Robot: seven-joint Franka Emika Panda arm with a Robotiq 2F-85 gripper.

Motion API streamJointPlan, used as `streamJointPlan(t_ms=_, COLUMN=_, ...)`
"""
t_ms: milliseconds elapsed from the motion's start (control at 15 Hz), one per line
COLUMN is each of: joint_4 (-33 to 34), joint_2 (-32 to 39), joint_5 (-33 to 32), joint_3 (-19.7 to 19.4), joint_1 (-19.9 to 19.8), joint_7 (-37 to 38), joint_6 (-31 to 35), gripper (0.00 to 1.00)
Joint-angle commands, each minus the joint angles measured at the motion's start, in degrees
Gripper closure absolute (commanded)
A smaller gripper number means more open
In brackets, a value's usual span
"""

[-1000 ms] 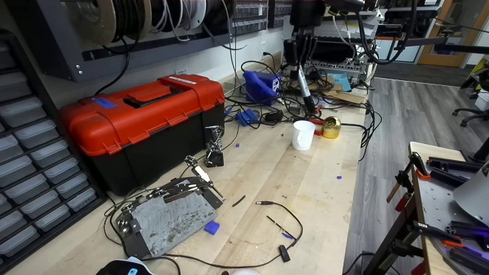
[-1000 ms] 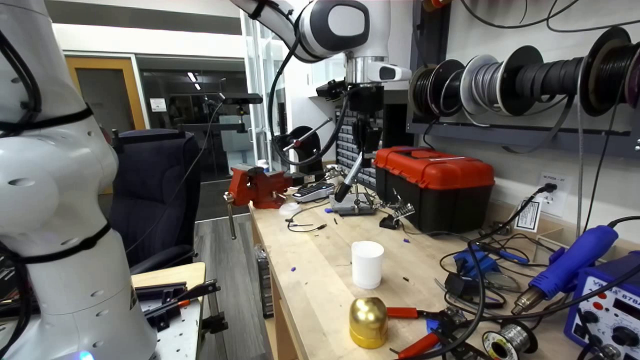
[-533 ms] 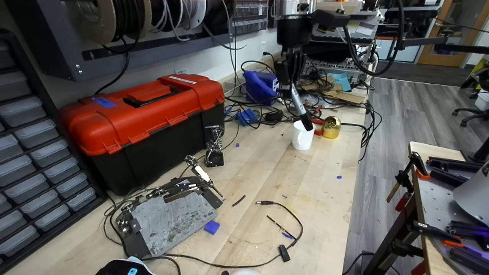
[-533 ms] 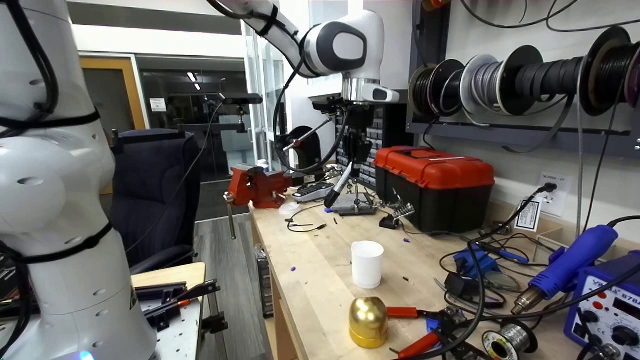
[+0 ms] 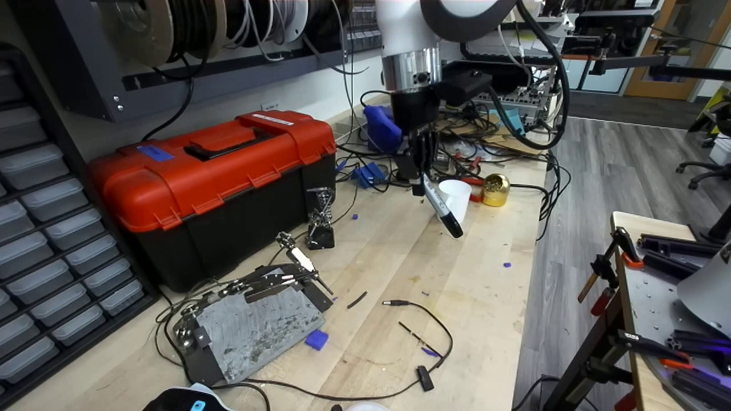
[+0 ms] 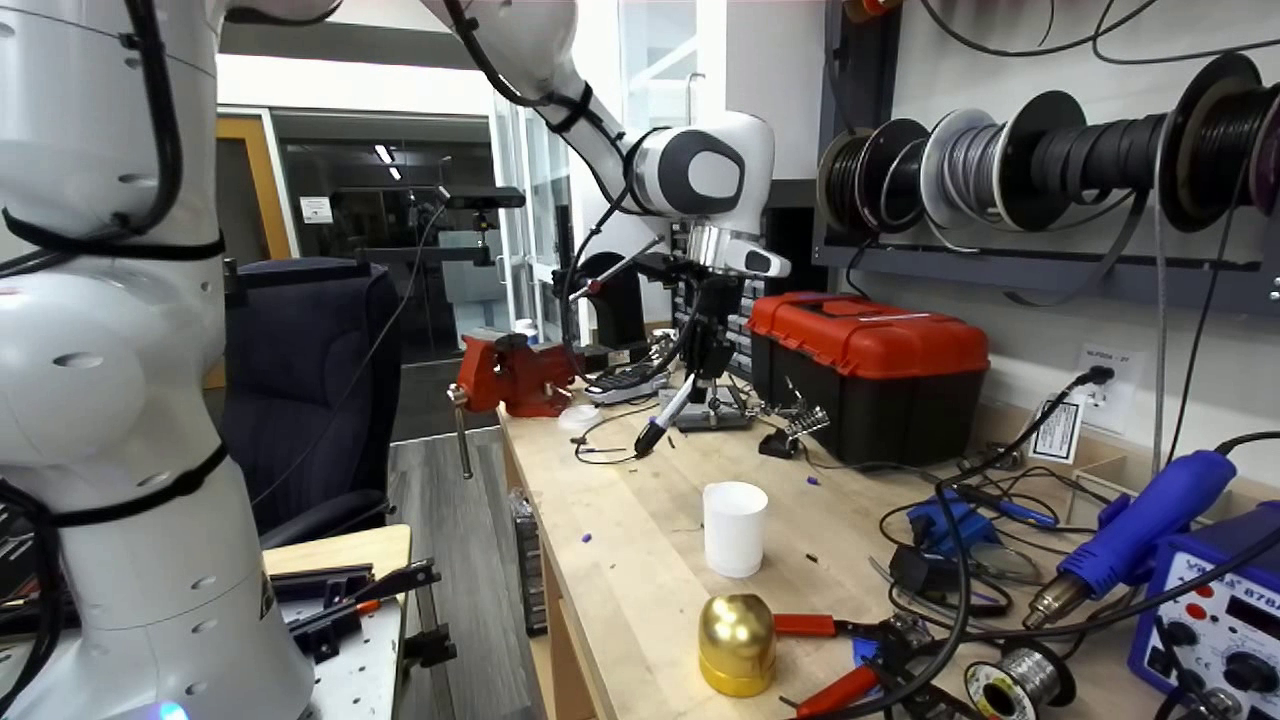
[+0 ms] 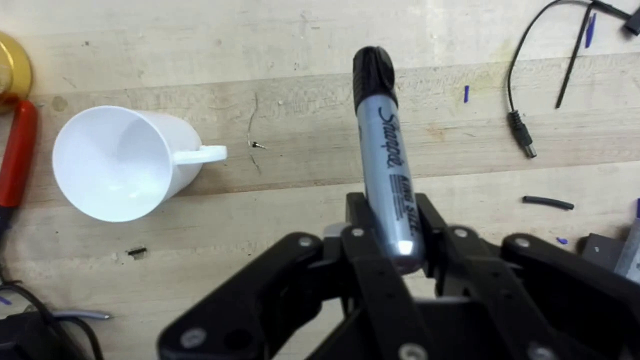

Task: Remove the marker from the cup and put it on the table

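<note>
My gripper [image 7: 392, 210] is shut on the marker [image 7: 385, 145], a grey-bodied Sharpie with a black cap. The pads hold it near its back end, and the capped end juts out. In both exterior views the marker [image 5: 438, 200] [image 6: 668, 418] hangs tilted, cap downward, above the table [image 5: 388, 262]. The gripper also shows in the exterior views [image 5: 421, 185] [image 6: 698, 378]. The white cup [image 7: 115, 165] stands upright and empty on the table, its handle towards the marker in the wrist view. It also shows in both exterior views [image 5: 457, 191] [image 6: 735, 530].
A red toolbox [image 5: 228, 165] stands along the wall. A gold round holder [image 6: 737, 645] and red-handled pliers [image 6: 805, 626] lie beside the cup. A thin black cable [image 5: 445, 325], a helping-hands stand [image 5: 257, 319] and small blue scraps lie on the table. A red vise [image 6: 520, 375] is at the far end.
The gripper has come down towards the table and away from the cup, towards the vise end, carrying the marker. The marker's tilt has grown slightly. The cup has not moved.
</note>
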Motion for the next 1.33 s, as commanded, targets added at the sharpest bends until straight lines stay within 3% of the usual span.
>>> streamJointPlan(t_ms=0, joint_4=3.52, joint_2=5.06, joint_5=-0.28, joint_3=0.02, joint_1=1.61, joint_7=2.44, joint_6=-0.06, gripper=0.96)
streamJointPlan(t_ms=200, joint_4=5.42, joint_2=8.63, joint_5=0.35, joint_3=-0.15, joint_1=2.32, joint_7=2.37, joint_6=-0.05, gripper=0.96)
streamJointPlan(t_ms=267, joint_4=5.41, joint_2=9.13, joint_5=0.38, joint_3=-0.23, joint_1=2.4, joint_7=2.03, joint_6=0.3, gripper=0.59)
streamJointPlan(t_ms=400, joint_4=4.0, joint_2=9.17, joint_5=0.08, joint_3=-0.63, joint_1=2.51, joint_7=2.32, joint_6=2.72, gripper=0.52)
streamJointPlan(t_ms=867, joint_4=-7.26, joint_2=3.16, joint_5=3.19, joint_3=-2.01, joint_1=1.29, joint_7=4.78, joint_6=17.6, gripper=0.02)
streamJointPlan(t_ms=933, joint_4=-0.73, joint_2=8.41, joint_5=1.52, joint_3=-1.92, joint_1=1.73, joint_7=2.75, joint_6=13.45, gripper=0.21)
streamJointPlan(t_ms=1067, joint_4=-3.15, joint_2=7.01, joint_5=2.22, joint_3=-2.05, joint_1=1.46, joint_7=3.26, joint_6=15.65, gripper=0.06)
streamJointPlan(t_ms=1267, joint_4=-4.35, joint_2=5.74, joint_5=2.41, joint_3=-2.02, joint_1=1.38, joint_7=3.55, joint_6=15.91, gripper=0.02)
